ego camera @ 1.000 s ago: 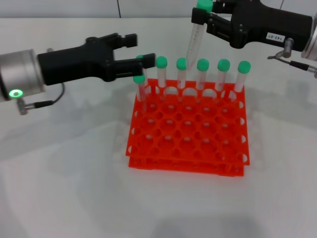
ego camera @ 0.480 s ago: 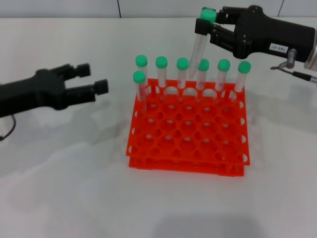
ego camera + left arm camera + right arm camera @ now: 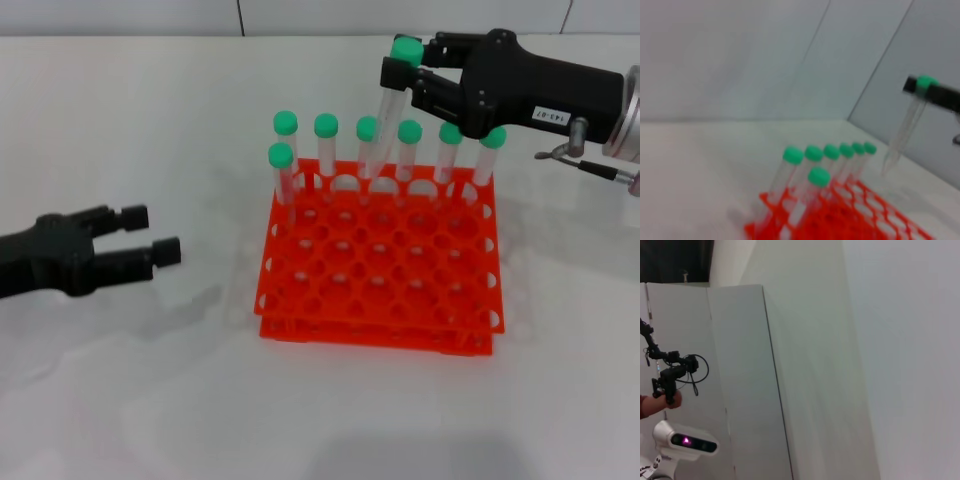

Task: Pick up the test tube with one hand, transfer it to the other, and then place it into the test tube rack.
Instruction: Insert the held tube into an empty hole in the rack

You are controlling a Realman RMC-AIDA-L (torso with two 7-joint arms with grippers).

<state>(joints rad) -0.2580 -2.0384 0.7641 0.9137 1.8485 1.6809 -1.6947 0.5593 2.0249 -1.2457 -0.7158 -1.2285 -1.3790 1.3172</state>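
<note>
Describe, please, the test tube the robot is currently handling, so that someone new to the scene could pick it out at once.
Start at the orange-red test tube rack in the middle of the white table. Seven green-capped tubes stand in it, six along its far row and one just in front at the left end. The test tube is the eighth: tilted, above that far row, gripped just under its cap by the right gripper.

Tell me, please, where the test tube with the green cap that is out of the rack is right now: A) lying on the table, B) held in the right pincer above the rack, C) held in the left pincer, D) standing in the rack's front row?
B: the right pincer grips the test tube just under its cap, tilted over the back of the rack.
</note>
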